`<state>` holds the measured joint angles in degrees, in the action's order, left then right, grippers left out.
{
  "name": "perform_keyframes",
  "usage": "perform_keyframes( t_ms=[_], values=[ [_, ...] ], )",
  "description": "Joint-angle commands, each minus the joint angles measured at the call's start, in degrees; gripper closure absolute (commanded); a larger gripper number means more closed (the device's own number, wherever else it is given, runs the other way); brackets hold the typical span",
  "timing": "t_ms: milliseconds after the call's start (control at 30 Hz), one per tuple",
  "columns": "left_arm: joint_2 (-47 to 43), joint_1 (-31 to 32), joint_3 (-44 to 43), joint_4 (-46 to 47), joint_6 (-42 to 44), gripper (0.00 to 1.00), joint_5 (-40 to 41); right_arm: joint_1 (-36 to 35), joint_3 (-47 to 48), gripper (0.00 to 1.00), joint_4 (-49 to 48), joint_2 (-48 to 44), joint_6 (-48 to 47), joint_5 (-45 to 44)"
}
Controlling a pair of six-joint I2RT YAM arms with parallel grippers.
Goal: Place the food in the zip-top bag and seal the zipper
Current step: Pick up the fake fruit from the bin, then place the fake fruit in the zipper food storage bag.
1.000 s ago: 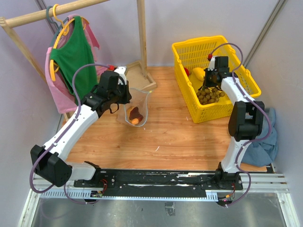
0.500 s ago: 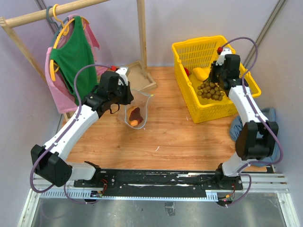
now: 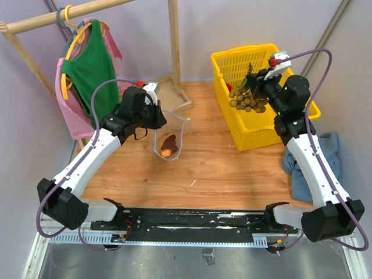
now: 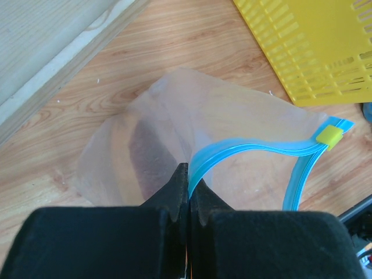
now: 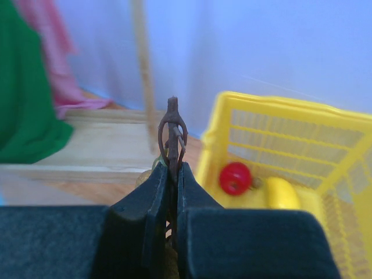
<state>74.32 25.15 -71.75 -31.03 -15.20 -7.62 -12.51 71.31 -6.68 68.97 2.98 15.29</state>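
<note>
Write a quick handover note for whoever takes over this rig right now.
Left gripper: shut on the zipper, holding the zip-top bag mouth open.
Right gripper: shut on the stem of the tan-brown fruit bunch, held above the yellow basket.
Done: dark red piece and an orange fruit are in the bag.
Left: bag the bunch, the red fruit and yellow fruit in the basket, then seal.

My left gripper [image 4: 187, 177] and right gripper [image 5: 172, 174] are black. The bag [image 4: 174, 110] is clear, its zipper [image 4: 256, 146] blue with a yellow slider [image 4: 329, 135]. The fruit bunch [image 3: 244, 100] is tan-brown, the basket [image 3: 256, 136] yellow lattice, the table [image 3: 203, 168] orange-brown wood grain, the shirt [image 3: 87, 70] green.
</note>
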Motion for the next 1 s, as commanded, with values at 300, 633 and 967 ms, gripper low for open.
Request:
perform_keyframes(
  t_ms=[300,633,967],
  values=[
    [-0.54,5.61,-1.95,-0.17,-3.8,1.0,-1.49,-18.26,-7.44,0.99,-26.09,-2.84,3.52,27.21],
    [-0.41,7.41,-0.91,1.86,-4.3,1.0,-4.67,-25.19,-12.95,0.99,-49.5,1.38,11.48,42.07],
    [0.03,7.72,1.52,4.49,-5.15,1.0,-6.66,-29.03,-13.36,0.99,-82.73,15.65,34.31,46.04]
  ],
)
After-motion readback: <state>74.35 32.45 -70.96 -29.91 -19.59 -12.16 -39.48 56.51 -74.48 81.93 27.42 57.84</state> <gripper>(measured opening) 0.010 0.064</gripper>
